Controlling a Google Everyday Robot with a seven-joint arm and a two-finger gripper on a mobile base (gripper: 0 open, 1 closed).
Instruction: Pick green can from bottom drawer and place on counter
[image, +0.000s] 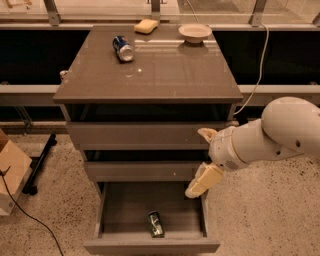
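Observation:
The green can (156, 223) lies on its side in the open bottom drawer (150, 246), near the front middle of the tray. My gripper (203, 157) is at the right side of the cabinet, in front of the middle drawer and above the bottom drawer's right back corner. Its two cream fingers (203, 180) are spread apart and hold nothing. It is up and to the right of the can, not touching it. The counter (165, 75) is the glossy top of the cabinet.
A blue can (123, 48) lies on the counter at the back left, with a yellow sponge (146, 26) and a shallow bowl (195, 32) at the back edge. A cardboard box (11, 175) and a black cable (30, 217) are on the floor at the left.

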